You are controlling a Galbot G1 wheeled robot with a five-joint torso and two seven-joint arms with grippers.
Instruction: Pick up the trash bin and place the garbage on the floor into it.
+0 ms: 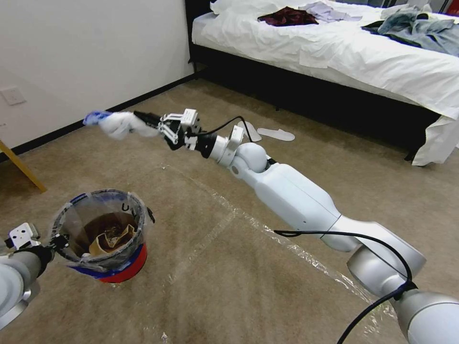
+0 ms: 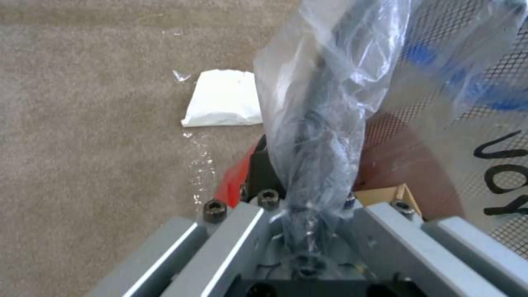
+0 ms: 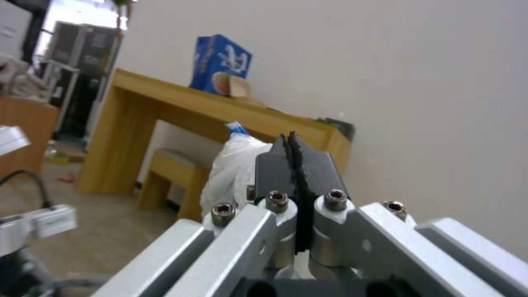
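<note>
The trash bin [image 1: 103, 234], red with a blue band and a clear bag over its rim, hangs low over the floor [image 1: 224, 286] at the lower left. My left gripper [image 1: 58, 240] is shut on its rim and bag. Torn brown paper [image 1: 112, 239] lies inside the bin. My right arm reaches far forward, well beyond the bin. Its gripper [image 1: 144, 118] is shut on a crumpled white piece of garbage [image 1: 119, 125] with a pale blue end, held in the air. In the right wrist view the white piece [image 3: 231, 169] bulges beside the closed black fingers [image 3: 275, 165]. Another white scrap [image 2: 222, 99] lies on the carpet next to the bin.
A bed [image 1: 334, 52] with white sheets and clothes fills the back right. A pair of white slippers [image 1: 275, 134] lies on the carpet before it. A wooden leg [image 1: 21, 167] slants at the left by the wall. A wooden desk [image 3: 165, 107] with a blue box [image 3: 220, 64] stands off to the left.
</note>
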